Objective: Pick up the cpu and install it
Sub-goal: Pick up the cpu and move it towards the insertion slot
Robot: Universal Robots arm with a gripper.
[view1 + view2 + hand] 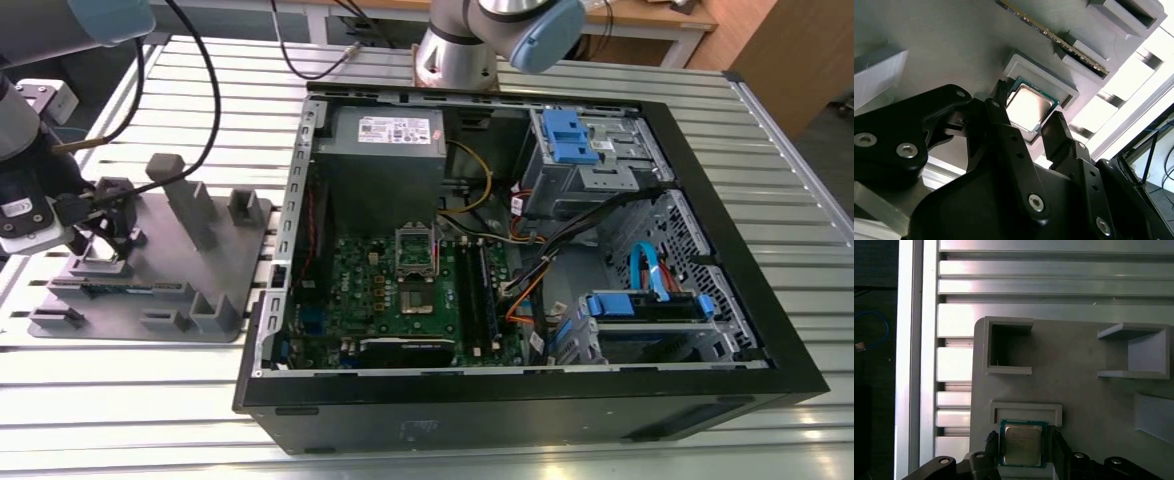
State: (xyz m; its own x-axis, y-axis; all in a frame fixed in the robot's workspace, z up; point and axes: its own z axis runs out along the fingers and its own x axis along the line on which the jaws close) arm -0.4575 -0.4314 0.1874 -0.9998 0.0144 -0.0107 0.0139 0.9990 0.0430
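In grey tray recess: cpu between spread jaws.

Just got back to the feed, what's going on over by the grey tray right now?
The arm's hand is down over the grey tray, on the exterior view's left, set right at the cpu. The cpu lies flat in its recess in the tray, not yet lifted out. The open computer case sits beside the tray with its green motherboard exposed.
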